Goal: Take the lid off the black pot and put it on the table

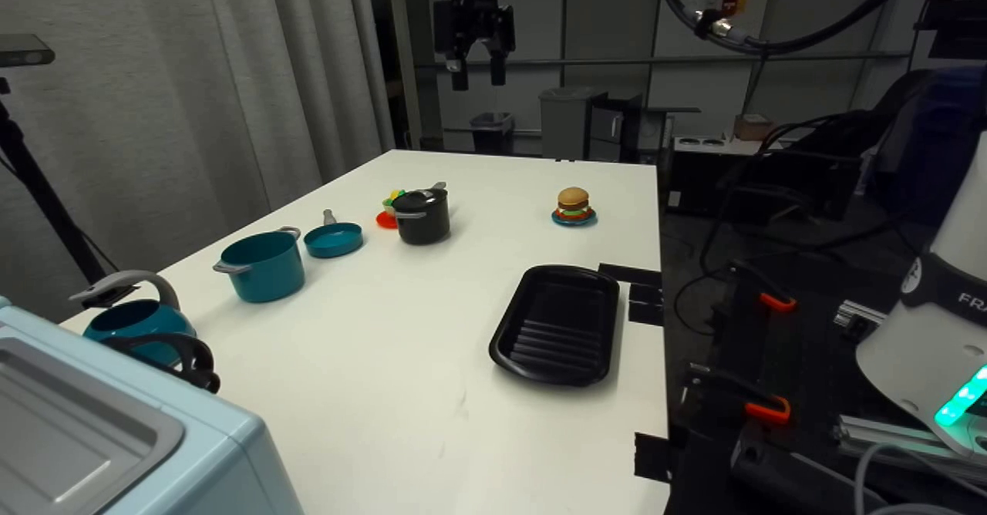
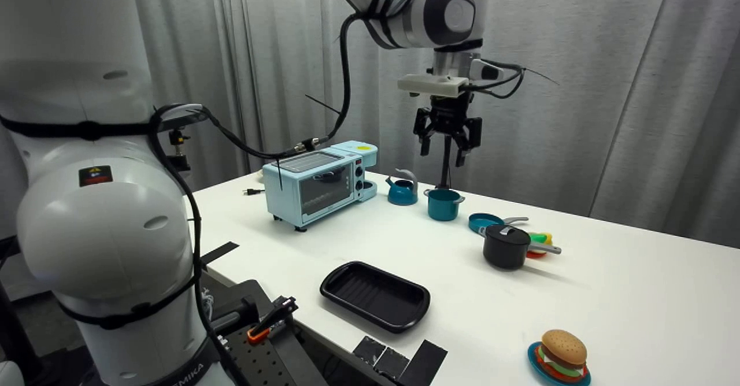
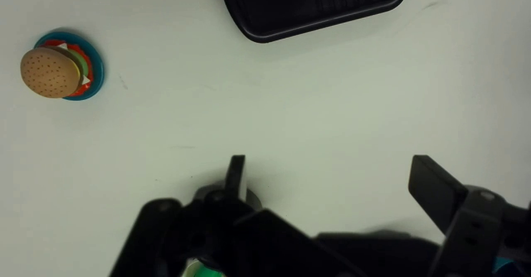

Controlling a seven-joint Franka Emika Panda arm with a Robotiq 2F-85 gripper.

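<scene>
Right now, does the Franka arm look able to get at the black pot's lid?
Probably yes: the gripper hangs open and empty above the table, and nothing visible covers the lid on the black pot.

A plain white table [image 2: 636, 293] bears a light-blue toaster oven [image 2: 321, 184] with a black plug [image 2: 252, 192] near it. Lined up along one side stand a teal kettle [image 2: 403, 194], a teal pot [image 2: 443, 207], a shallow teal frying pan [image 2: 484, 222] and a squat black pot [image 2: 502, 254], each apart from the next. Close to the black pot, partly hidden, sits what appears to be a red dish [image 1: 385, 220]. Toward the opposite edge, a ridged black grill pan [image 2: 374, 296] lies near black tape [image 2: 426, 363]; a small teal plate [image 3: 98, 69] rests apart.
</scene>
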